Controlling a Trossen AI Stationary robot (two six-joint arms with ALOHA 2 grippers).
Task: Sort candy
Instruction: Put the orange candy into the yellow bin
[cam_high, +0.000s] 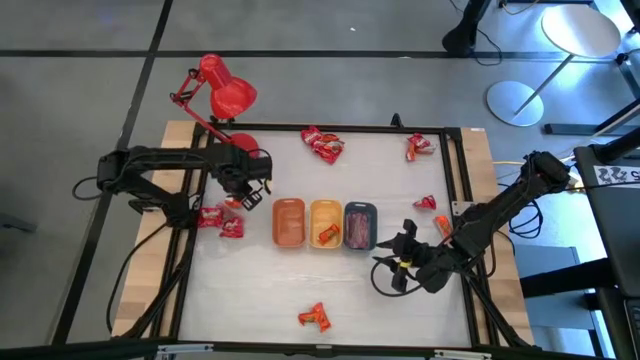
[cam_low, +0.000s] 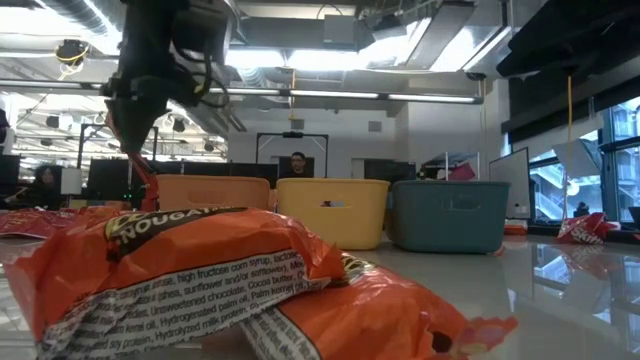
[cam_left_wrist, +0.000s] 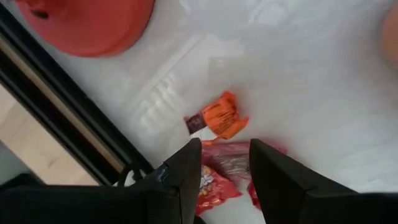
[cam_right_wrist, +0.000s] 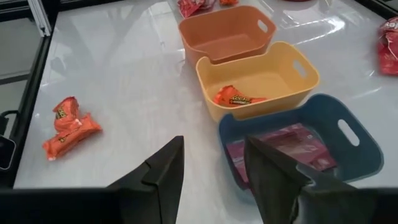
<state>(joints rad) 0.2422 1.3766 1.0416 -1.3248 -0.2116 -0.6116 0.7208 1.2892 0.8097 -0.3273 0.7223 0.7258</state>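
The white table (cam_high: 250, 300) fills the centre of the high view, framed by a dark rail. The left arm (cam_high: 150, 175) reaches in from the left edge of the frame, and the right arm (cam_high: 500, 215) comes in from the right. A red desk lamp (cam_high: 222, 90) stands at the table's upper left corner. Three small trays sit side by side at the centre: the orange tray (cam_high: 288, 222), the yellow tray (cam_high: 325, 222) and the grey tray (cam_high: 360, 225). The left gripper (cam_high: 243, 190) hangs just left of the orange tray; in the left wrist view its fingers (cam_left_wrist: 186, 168) stand moderately apart with nothing between them, poised over a red wrapper (cam_left_wrist: 227, 162), with an orange-red wrapper (cam_left_wrist: 217, 118) lying just beyond. The right gripper (cam_high: 395, 262) hangs just below and right of the grey tray; in the right wrist view its fingers (cam_right_wrist: 165, 165) also stand moderately apart and empty. The candy is scattered: a cluster (cam_high: 220, 220) at the left of the table beside the left gripper, a group (cam_high: 323, 145) at upper centre, one (cam_high: 420, 147) at upper right, pieces (cam_high: 425, 203) at the right edge, and a pair (cam_high: 315, 317) at lower centre. One orange piece (cam_high: 328, 235) lies in the yellow tray, and maroon pieces (cam_high: 358, 228) lie in the grey tray. In the low view, an orange wrapper (cam_low: 200, 280) fills the foreground.
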